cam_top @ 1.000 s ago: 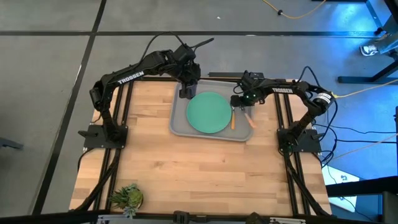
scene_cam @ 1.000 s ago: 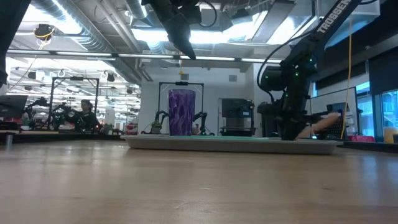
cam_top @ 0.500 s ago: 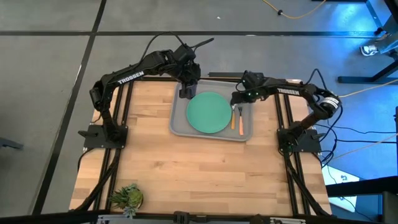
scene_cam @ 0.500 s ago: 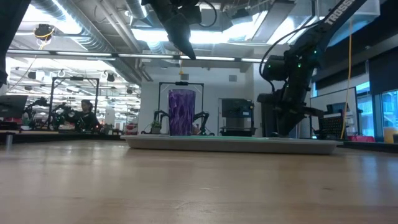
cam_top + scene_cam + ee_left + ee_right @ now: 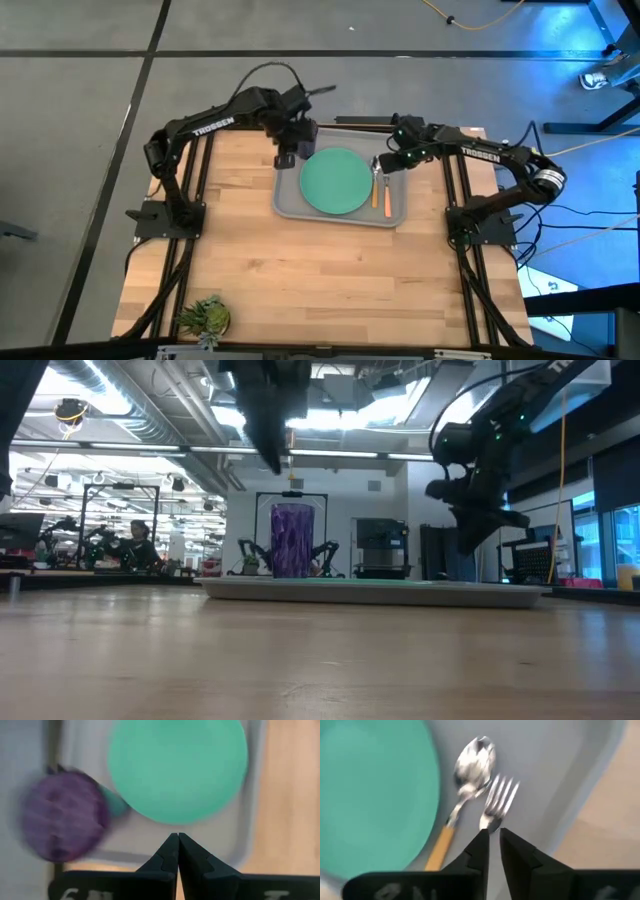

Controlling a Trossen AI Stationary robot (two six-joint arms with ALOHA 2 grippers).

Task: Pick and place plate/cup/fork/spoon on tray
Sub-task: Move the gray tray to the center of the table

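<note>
The grey tray (image 5: 340,212) holds the mint-green plate (image 5: 336,181), the purple cup (image 5: 292,541) at its far left corner, and the spoon (image 5: 470,772) and fork (image 5: 496,804) along its right edge. The left gripper (image 5: 178,851) hangs above the far left corner, fingers pressed together. The right gripper (image 5: 493,851) hovers over the cutlery, fingers slightly apart, holding nothing.

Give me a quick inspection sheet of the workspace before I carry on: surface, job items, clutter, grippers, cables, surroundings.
Surface: wooden table, tray at its far side.
Job's things: plate in the tray; spoon and fork lie side by side in the tray beside the plate; cup upright at the tray's far left corner.
Clutter: small green plant at the near left corner.
Grippers: left gripper shut, empty, above the tray near the cup; right gripper narrowly parted, empty, raised above the fork.
Cables: yellow cable on the floor beyond the table.
Surroundings: a person far off in the room.
</note>
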